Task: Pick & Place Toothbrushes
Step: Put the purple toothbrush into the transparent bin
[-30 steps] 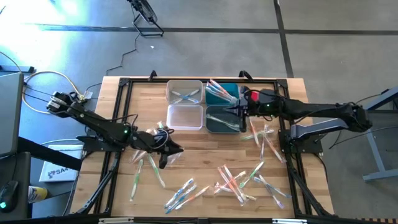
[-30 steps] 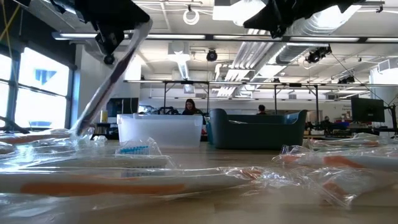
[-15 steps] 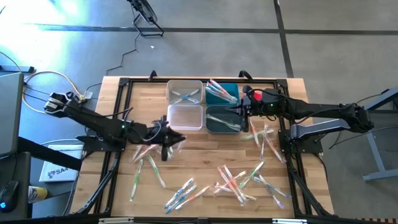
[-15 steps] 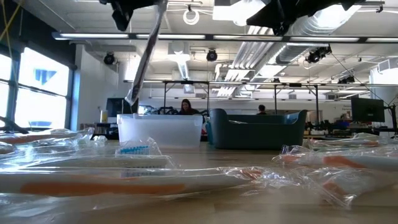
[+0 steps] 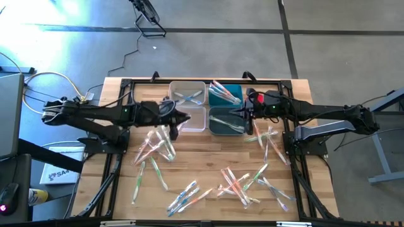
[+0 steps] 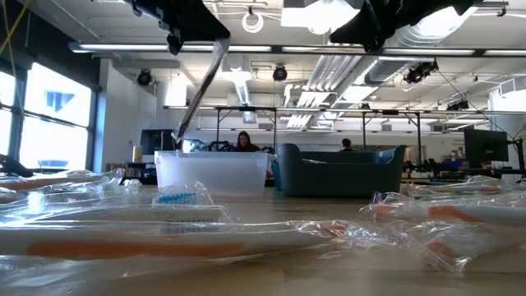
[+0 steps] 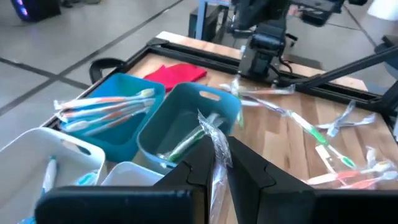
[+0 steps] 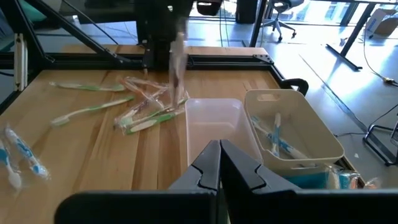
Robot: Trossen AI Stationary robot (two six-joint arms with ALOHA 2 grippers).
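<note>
Holding 1 wrapped toothbrush (image 5: pixel 172 129) pinched between its nearly closed fingers, the left claw (image 5: pixel 178 118) hangs above the worktop (image 5: pixel 208 157) at the edge of the near clear bin (image 5: pixel 189 118); in the low view the toothbrush dangles tilted from the claw, clear of the surface, with its lower end near the clear bin's rim; the right claw (image 5: pixel 243 111) is fully closed with nothing in it and hovers over the near teal bin (image 5: pixel 227 120); 4 bins sit in a 2-by-2 block at the far side of the worktop, 2 clear on the left and 2 teal on the right; the far clear bin (image 5: pixel 187 93) holds about 2 blue-accented toothbrushes, the far teal bin (image 5: pixel 225 94) several orange ones, the near teal bin some green ones; many more wrapped toothbrushes (image 5: pixel 240 184) lie loose in scattered clusters across the worktop, too overlapped to count exactly; 1 red cloth (image 7: pixel 176 75) lies beside the teal bins.
</note>
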